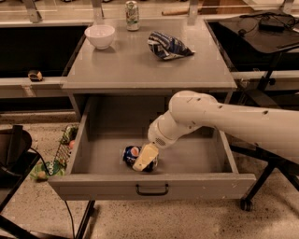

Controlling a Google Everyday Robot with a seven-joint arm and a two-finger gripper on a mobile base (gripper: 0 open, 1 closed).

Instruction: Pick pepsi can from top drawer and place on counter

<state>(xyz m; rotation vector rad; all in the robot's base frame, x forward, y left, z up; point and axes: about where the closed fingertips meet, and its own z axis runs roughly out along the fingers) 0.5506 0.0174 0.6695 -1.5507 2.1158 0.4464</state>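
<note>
The pepsi can lies on its side in the open top drawer, near the front and left of the middle. My gripper reaches down from the right into the drawer and sits right on the can, covering its right part. The white arm crosses above the drawer's right half. The drawer front carries a small dark handle. The grey counter lies above and behind the drawer.
On the counter stand a white bowl at the back left, a green-and-silver can at the back, and a blue-and-white striped snack bag. A black chair is at the left and a dark desk at the right.
</note>
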